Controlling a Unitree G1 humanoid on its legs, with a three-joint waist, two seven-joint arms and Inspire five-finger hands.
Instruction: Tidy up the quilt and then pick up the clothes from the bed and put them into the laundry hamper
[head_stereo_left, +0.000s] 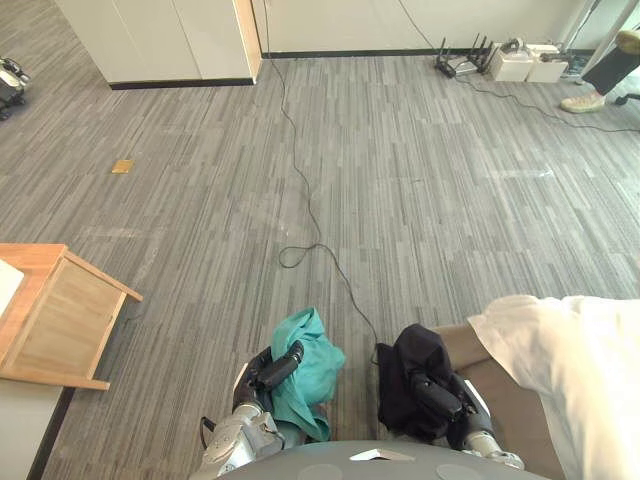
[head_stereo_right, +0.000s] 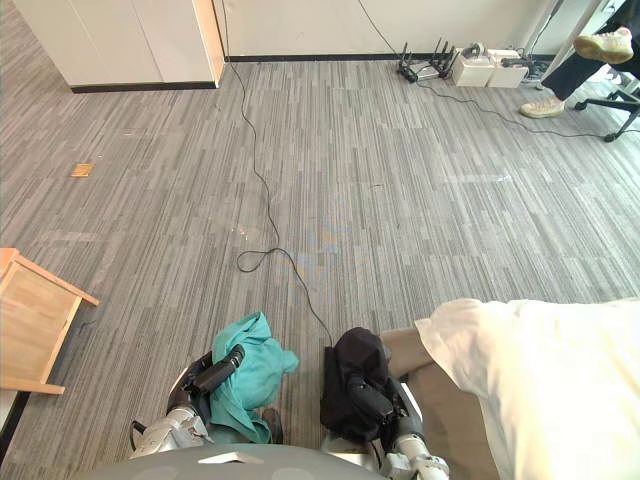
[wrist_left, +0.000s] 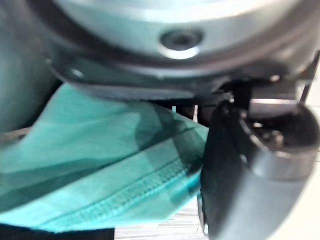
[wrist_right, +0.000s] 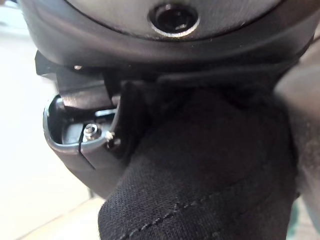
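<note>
We are in the carrying step, our left hand curled round the teal garment and our right hand clenched in the black garment, quilt just beside its outer side; next we must find the hamper and drop both in.

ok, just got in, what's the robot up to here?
It has clothes in both hands, held low over the carpet floor. The left robot hand is curled round a teal garment, and the right robot hand is curled round a black garment. The white quilt lies on the bed at its right. A wooden box sits to its left.
</note>
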